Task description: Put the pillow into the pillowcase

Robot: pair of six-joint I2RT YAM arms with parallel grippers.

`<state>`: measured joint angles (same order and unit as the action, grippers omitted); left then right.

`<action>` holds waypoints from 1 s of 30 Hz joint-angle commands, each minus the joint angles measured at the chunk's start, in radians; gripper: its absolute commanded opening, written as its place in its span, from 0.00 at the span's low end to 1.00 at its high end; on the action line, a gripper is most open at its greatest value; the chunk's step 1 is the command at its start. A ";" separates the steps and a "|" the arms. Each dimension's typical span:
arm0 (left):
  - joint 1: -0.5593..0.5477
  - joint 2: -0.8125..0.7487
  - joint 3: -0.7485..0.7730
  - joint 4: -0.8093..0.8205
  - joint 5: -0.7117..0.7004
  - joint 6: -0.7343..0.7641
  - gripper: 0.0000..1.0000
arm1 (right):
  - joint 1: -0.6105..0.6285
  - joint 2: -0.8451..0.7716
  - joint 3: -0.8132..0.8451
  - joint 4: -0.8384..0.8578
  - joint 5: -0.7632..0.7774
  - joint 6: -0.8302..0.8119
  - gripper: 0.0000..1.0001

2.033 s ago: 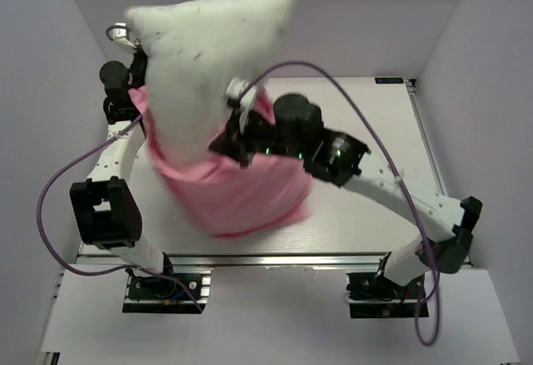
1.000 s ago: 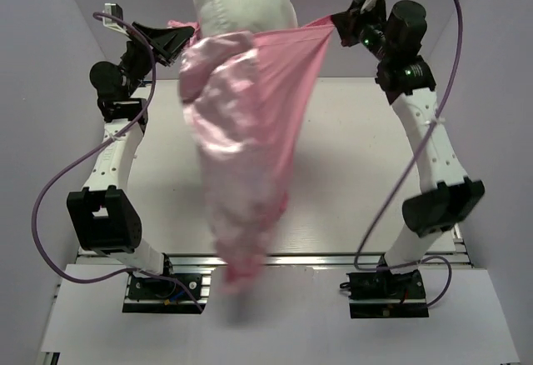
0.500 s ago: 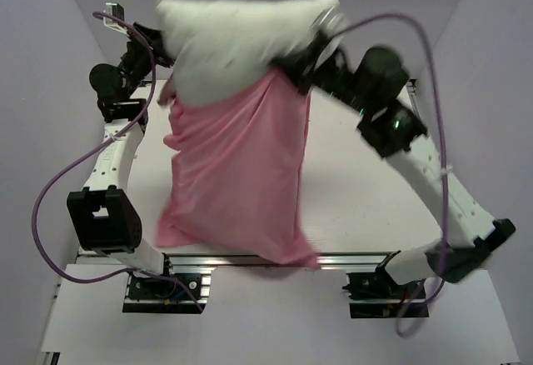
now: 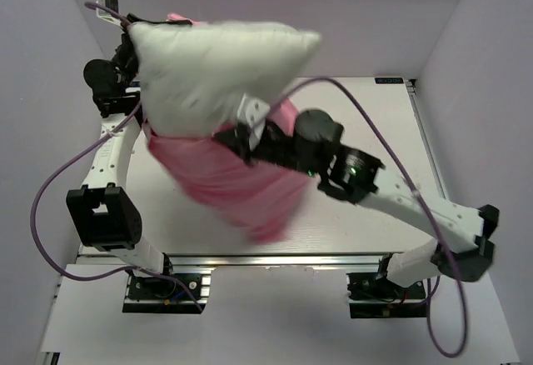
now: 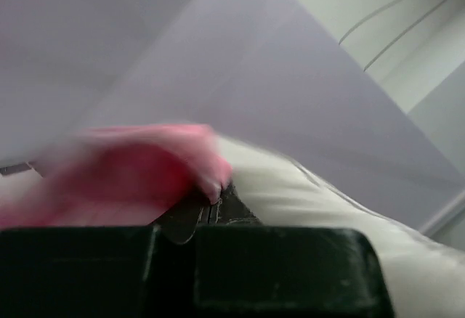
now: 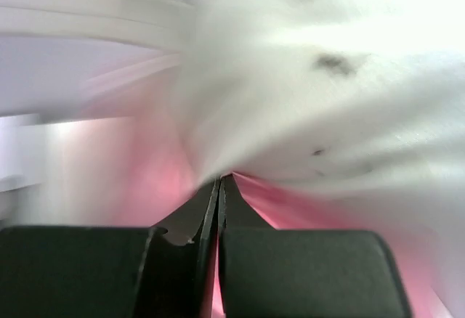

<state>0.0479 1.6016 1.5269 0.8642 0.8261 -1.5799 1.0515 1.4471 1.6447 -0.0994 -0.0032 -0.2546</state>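
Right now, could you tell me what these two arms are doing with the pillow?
The pink pillowcase is held up over the table, with a claw pinched shut on its rim at each side. The left claw grips the far left corner and the right claw grips nearer the middle. The white pillow sits partly inside the sack, and its upper part bulges out of the opening. It is not yet fully in.

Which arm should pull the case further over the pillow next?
Right, probably: the right pincer grips the case low under the pillow, whose right end is bare; the left pincer holds the case at the top corner.
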 commanded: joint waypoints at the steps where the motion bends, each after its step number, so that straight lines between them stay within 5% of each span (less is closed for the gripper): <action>1: -0.002 -0.003 0.047 0.042 -0.084 -0.008 0.00 | 0.116 -0.203 -0.040 0.161 -0.025 -0.141 0.00; 4: -0.002 -0.012 0.058 0.042 -0.082 -0.015 0.00 | -0.205 -0.159 -0.068 0.282 -0.067 -0.138 0.00; 5: -0.002 -0.015 0.058 0.045 -0.082 -0.020 0.00 | -0.416 -0.115 -0.015 0.286 -0.066 -0.120 0.00; 8: -0.003 -0.035 0.053 0.056 -0.082 -0.029 0.00 | -0.739 0.125 0.318 0.227 -0.064 0.038 0.00; 10: -0.005 -0.042 0.046 0.052 -0.082 -0.028 0.00 | -0.775 0.208 0.455 0.184 -0.067 0.070 0.00; 12: -0.008 -0.035 0.041 0.062 -0.085 -0.029 0.00 | -0.681 0.130 0.420 0.181 -0.149 0.083 0.00; 17: -0.016 -0.003 0.052 0.079 -0.094 -0.031 0.00 | 0.078 -0.181 -0.053 0.285 -0.076 -0.240 0.00; 20: -0.014 0.000 0.070 0.068 -0.085 -0.029 0.00 | 0.171 -0.237 -0.147 0.331 0.009 -0.353 0.00; 22: -0.016 0.003 0.091 0.059 -0.081 -0.031 0.00 | 0.023 -0.202 -0.134 0.355 0.013 -0.371 0.00; 23: -0.014 0.003 0.098 0.055 -0.076 -0.031 0.00 | -0.209 -0.138 -0.078 0.386 -0.056 -0.341 0.00; 26: -0.016 -0.006 0.104 0.053 -0.074 -0.034 0.00 | -0.630 0.077 0.085 0.437 -0.057 -0.237 0.00; 28: -0.016 -0.011 0.102 0.055 -0.079 -0.037 0.00 | -0.797 0.183 0.321 0.399 -0.032 -0.133 0.00; 30: -0.019 -0.009 0.104 0.053 -0.085 -0.037 0.00 | -0.809 0.223 0.452 0.269 -0.082 -0.072 0.00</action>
<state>0.0303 1.6394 1.5967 0.8646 0.7574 -1.6077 0.3290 1.7039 1.9198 0.1013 -0.1696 -0.4129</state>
